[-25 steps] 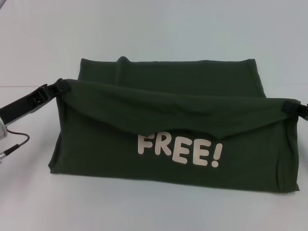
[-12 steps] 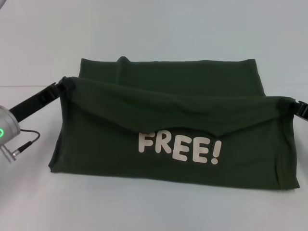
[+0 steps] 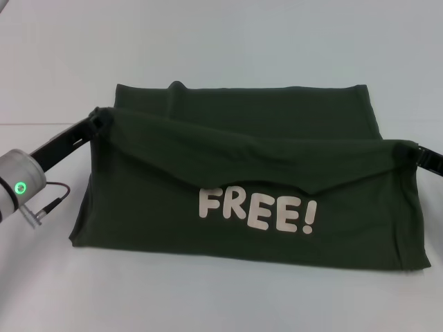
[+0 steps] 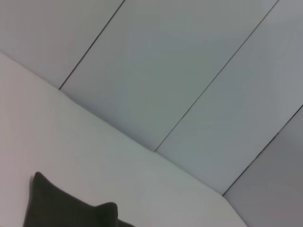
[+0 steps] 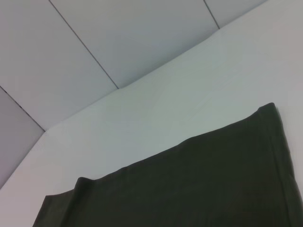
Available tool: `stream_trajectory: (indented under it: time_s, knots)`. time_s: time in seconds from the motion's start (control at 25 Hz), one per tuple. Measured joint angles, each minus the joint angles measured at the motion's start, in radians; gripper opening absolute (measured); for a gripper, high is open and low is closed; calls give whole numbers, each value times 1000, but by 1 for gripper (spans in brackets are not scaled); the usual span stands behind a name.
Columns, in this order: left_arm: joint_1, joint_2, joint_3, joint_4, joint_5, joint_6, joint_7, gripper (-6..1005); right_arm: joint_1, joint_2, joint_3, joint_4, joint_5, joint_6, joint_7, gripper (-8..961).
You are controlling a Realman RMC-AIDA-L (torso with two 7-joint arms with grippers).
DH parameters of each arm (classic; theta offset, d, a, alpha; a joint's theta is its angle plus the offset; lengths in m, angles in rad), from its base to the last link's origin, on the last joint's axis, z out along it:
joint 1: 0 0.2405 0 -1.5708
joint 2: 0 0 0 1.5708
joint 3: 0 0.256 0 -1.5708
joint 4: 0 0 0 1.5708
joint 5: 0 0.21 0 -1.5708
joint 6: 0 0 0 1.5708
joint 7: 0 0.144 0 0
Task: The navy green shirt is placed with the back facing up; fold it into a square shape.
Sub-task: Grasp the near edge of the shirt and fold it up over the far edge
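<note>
Both pincers, left pincer [image 3: 99, 119] and right pincer [image 3: 413, 150], clamped on navy green shirt [image 3: 249, 180] corners.

A plain white table [image 3: 221, 41] meets a grey panelled wall [image 4: 189, 71].

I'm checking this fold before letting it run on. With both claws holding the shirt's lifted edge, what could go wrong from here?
1. The lifted edge of the navy green shirt sags in the middle between the left claw and right claw, so it could land creased.
2. Each claw pinches only a small corner bunch; a corner might slip out.
3. The left corner sits higher than the right, so the fold may end up skewed rather than square.
</note>
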Motion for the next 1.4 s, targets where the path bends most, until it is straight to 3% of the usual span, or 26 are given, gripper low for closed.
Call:
stream_trajectory:
  time_s: [0.88,1.4]
  knots:
    - [-52,-6,-1,-157,-165,-172,224,50,46,3,-76,74,0,186,-3,72]
    - [-83,-11,-5,-218,-265,-194,340,50,60,4,-78,88,0,227,-9,140]
